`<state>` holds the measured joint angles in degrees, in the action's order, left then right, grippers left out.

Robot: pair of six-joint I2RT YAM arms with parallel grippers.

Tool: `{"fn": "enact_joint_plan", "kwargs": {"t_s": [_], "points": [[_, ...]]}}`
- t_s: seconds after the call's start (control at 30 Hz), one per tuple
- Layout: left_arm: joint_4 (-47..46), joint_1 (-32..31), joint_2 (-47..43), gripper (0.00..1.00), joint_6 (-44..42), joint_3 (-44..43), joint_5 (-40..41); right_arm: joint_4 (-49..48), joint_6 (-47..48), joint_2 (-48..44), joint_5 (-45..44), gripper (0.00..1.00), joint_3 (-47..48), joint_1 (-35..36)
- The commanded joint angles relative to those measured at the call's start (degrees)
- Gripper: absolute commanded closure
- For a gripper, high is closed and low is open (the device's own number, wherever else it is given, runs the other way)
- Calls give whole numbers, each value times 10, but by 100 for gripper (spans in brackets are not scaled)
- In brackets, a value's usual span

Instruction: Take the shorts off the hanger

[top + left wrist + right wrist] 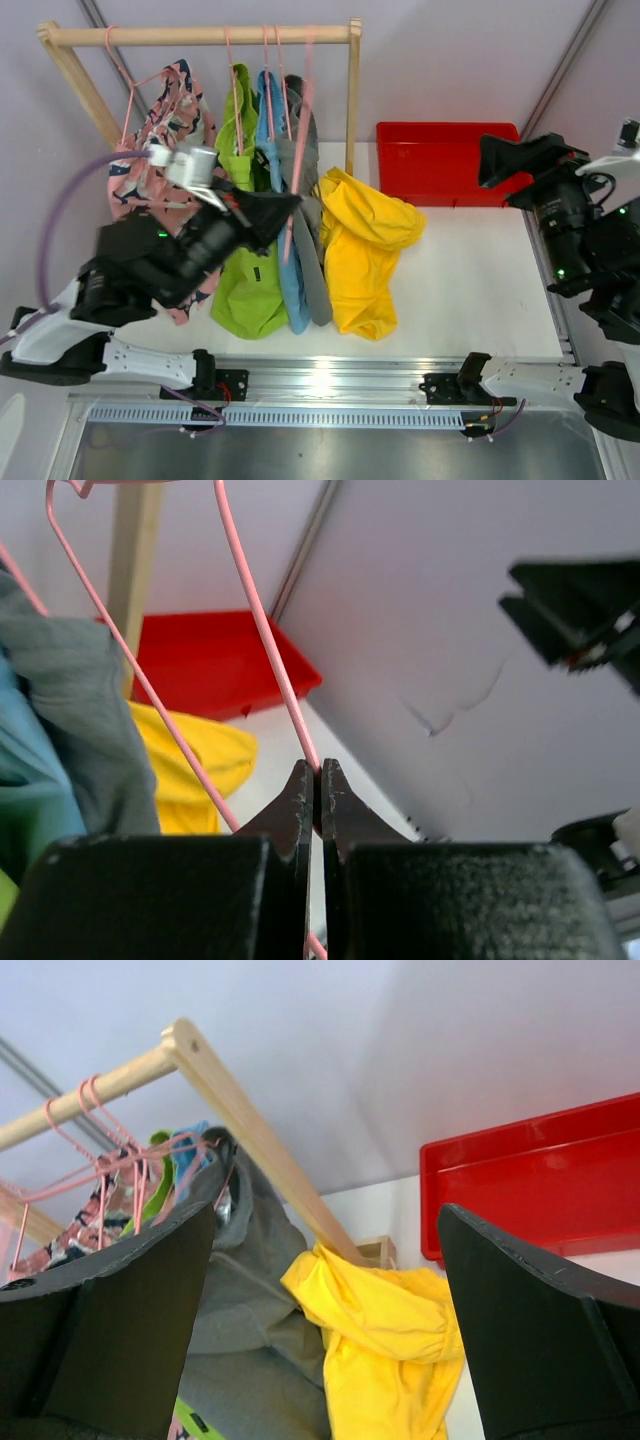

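Note:
A wooden rack (200,36) carries several pink wire hangers. The patterned pink shorts (150,130), lime green shorts (245,270), light blue shorts (285,230) and grey shorts (312,240) hang from it. The yellow shorts (365,245) lie heaped on the table by the rack's right post, off any hanger. My left gripper (290,205) is shut on the bare pink hanger (275,650); the wire runs between the closed jaws (318,772). My right gripper (500,160) is open and empty, raised in front of the red bin, facing the yellow shorts (385,1350).
A red bin (445,160) stands at the back right of the white table (480,290). The rack's right post (352,100) stands just behind the yellow shorts. A metal rail runs along the table's near edge.

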<state>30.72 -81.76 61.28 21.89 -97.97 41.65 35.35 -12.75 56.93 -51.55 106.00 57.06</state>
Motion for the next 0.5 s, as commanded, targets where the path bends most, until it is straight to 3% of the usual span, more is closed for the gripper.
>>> {"fn": "enact_joint_plan", "kwargs": {"t_s": [0.0,0.13,0.27,0.47], "points": [[-84,26,-26,100,-31,43,-20,-12,14,-14,-38,1,-21,2],[-126,91,-37,100,-14,62,-73,2,-3,-29,-37,1,-59,3],[-141,164,-4,100,38,49,-181,22,-32,-42,-29,1,-108,2],[-161,193,56,100,84,20,-242,50,-62,-59,-26,1,-137,2]]}}
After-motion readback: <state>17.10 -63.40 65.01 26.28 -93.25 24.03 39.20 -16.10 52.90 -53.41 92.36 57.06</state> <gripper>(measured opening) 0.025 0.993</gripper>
